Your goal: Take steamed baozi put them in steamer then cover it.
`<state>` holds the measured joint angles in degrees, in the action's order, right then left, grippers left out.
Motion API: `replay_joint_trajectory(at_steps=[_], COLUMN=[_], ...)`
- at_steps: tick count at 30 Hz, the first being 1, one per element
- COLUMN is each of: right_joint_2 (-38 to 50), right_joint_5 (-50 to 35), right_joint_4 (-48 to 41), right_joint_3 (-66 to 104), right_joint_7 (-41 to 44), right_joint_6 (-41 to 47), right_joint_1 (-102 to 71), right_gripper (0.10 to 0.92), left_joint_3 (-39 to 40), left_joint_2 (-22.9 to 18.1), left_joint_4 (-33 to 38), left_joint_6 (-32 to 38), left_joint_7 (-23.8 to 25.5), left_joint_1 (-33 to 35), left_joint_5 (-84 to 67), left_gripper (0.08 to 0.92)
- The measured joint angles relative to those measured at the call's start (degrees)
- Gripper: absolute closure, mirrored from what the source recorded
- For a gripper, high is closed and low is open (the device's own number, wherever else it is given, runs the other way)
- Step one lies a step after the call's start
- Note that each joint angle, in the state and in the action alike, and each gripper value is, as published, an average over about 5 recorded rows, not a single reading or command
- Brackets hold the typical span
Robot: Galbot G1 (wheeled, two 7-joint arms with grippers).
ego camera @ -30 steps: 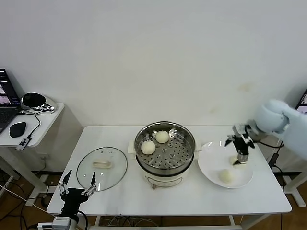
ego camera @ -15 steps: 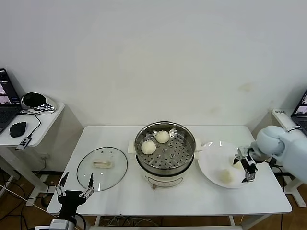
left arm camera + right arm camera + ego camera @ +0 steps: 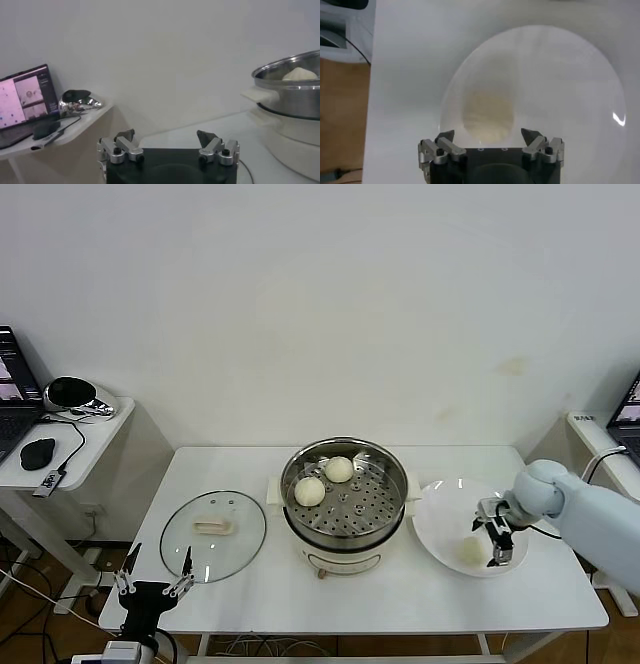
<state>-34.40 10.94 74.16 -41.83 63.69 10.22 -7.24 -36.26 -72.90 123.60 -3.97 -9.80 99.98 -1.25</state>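
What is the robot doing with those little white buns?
It is moving buns from the plate into the steamer. Two buns already sit inside. The right gripper is open over a bun on the plate. The left gripper waits open by the table's front edge, and the lid lies on the table.

No readable text anywhere. The laptop screen (image 3: pixel 25 95) on the side table shows coloured window content, but nothing on it can be made out. Steamer (image 3: pixel 344 502) base, plate (image 3: pixel 440 529) and glass cover (image 3: pixel 213 529) carry no legible labels, brands or numbers.
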Motion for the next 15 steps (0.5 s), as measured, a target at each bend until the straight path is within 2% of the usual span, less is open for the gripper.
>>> replay_joint_trajectory(at_steps=[7,15], right_joint_2=[-2.3,-2.9], right_joint_5=[0.5,1.2], right_joint_4=[-1.7,-2.3], right_joint_3=[0.5,0.8], right_joint_7=[-0.5,-0.1], right_joint_6=[0.4,0.9], right_joint_1=[-0.6,-0.9], right_gripper=[0.238,0.423], left_joint_3=[0.0,0.0], left_joint_2=[0.0,-0.1], left_joint_4=[-0.2,-0.5], left_joint_6=[0.0,0.0], left_joint_7=[0.0,0.0], left_joint_1=[-0.1,-0.2], left_joint_5=[0.0,-0.1], left_gripper=[0.177,0.177])
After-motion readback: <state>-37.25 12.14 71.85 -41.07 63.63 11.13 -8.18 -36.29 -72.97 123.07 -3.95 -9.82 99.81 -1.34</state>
